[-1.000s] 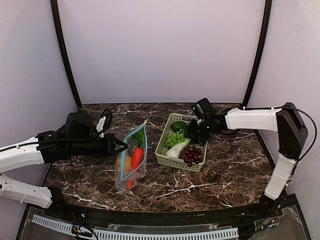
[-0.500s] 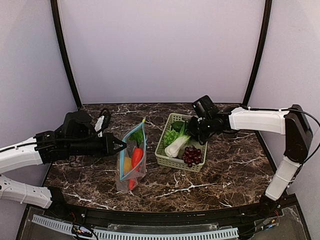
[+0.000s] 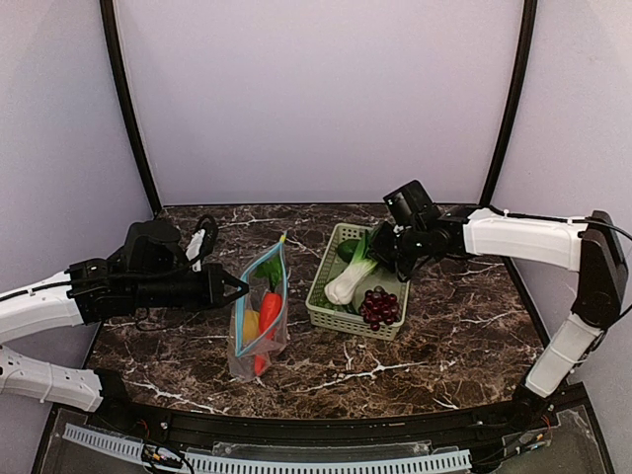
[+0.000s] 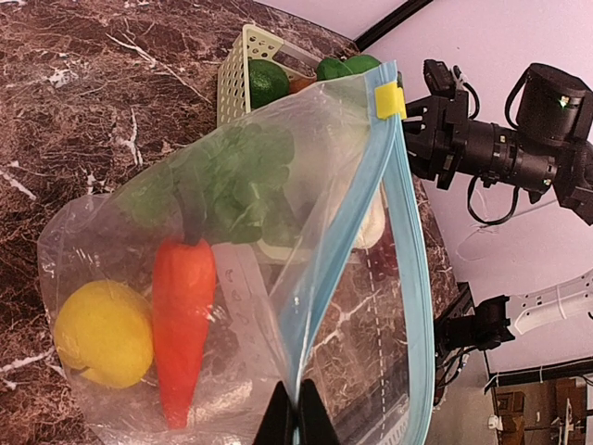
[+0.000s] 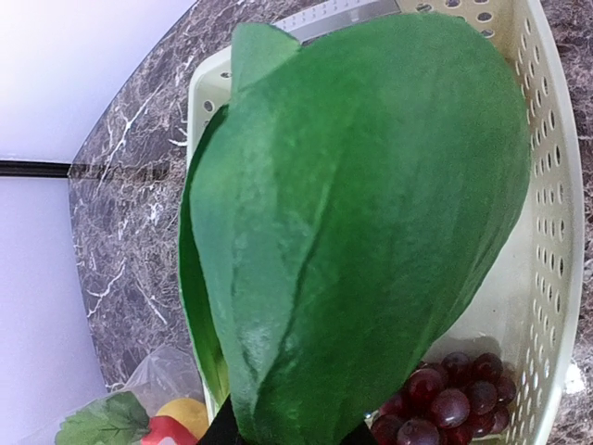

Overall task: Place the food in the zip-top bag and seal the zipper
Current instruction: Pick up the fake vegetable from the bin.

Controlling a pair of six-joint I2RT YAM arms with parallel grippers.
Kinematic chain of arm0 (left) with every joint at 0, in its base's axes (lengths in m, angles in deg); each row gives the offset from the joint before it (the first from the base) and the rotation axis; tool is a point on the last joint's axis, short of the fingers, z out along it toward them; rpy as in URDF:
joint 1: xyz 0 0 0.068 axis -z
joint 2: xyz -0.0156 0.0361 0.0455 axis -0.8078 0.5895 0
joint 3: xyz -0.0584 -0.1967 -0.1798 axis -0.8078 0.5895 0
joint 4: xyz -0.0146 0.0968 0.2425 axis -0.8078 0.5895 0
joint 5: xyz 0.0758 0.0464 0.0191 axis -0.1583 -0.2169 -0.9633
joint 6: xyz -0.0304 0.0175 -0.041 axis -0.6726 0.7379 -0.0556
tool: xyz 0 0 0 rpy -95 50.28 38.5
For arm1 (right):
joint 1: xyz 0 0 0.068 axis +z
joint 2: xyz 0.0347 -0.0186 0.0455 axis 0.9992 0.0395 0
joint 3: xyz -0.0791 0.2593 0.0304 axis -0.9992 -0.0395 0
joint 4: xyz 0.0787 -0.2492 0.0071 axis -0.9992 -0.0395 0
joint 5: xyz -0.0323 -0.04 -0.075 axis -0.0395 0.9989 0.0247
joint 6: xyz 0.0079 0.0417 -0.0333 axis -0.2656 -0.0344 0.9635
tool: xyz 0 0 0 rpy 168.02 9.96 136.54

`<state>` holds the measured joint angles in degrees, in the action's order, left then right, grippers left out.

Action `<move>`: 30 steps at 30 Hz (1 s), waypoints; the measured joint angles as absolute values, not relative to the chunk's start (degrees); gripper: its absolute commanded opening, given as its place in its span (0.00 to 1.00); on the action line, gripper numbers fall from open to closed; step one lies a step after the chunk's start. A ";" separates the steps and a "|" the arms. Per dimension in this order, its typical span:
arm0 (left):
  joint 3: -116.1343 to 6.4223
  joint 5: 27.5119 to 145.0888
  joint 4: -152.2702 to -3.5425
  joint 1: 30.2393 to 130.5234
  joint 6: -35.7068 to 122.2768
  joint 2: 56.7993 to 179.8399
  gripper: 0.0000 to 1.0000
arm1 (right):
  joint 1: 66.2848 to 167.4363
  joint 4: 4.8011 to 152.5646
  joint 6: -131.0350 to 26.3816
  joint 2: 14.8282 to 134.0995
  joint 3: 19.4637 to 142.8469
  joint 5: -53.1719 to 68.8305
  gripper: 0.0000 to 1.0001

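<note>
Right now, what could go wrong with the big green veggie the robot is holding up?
The right hand grips the bok choy by its leafy end only, so it might slip and drop into the basket. The mouth of the zip-top bag looks narrow, pinched at one edge by the left hand, so the wide leaves could snag on it. Pushing could also tip the bag, spilling the lemon and carrot.
</note>
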<state>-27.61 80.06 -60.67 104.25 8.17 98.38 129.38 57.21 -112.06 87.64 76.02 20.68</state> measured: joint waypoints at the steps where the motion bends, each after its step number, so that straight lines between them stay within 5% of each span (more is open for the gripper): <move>1: -27.61 80.04 -60.64 104.25 8.17 98.38 0.01 | 129.38 57.24 -112.10 87.18 76.02 20.33 0.21; 30: -28.42 80.06 -59.18 104.25 8.84 98.38 0.01 | 128.81 73.23 -126.00 76.95 64.00 -4.96 0.18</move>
